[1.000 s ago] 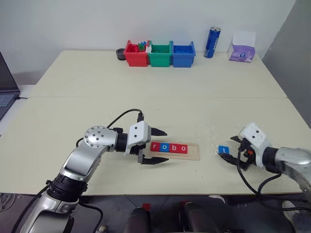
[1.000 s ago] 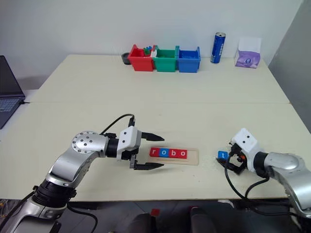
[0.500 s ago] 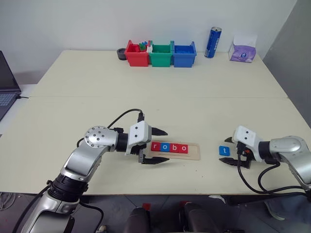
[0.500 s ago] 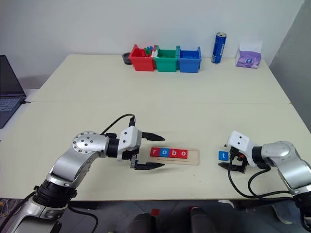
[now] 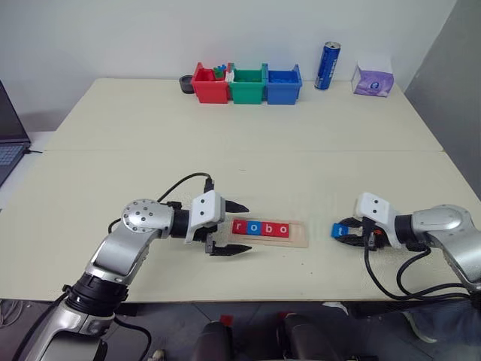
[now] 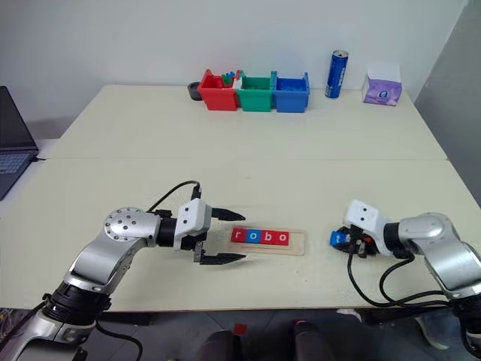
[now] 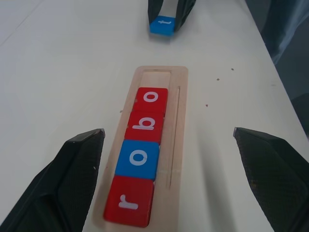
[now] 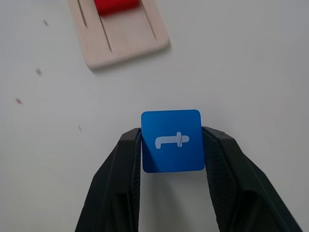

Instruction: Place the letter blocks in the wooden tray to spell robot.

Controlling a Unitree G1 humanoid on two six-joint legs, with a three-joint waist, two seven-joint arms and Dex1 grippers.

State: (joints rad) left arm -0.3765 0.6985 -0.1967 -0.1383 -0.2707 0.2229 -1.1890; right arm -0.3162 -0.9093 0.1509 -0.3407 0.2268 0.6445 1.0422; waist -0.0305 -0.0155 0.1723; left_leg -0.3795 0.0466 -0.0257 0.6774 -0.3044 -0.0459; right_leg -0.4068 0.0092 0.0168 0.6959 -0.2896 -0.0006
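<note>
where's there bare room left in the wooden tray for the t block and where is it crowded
The wooden tray has one bare slot, at its right end past the last red o block; the other slots hold r, o, b, o. The right gripper clamps the blue t block beyond it. The left gripper crowds the opposite end.

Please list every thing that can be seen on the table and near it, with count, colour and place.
letter blocks in tray: four, red, blue, red, red, spelling robo
t block: one, blue, right of the tray
wooden tray: one, pale wood, near table edge, last slot free
bins: three, red, green, blue, far edge
can: one, blue, right of bins
tissue pack: one, purple, far right
laptop: one, dark, left
left gripper: open, at tray's left end
right gripper: fingers against both sides of the t block
</note>
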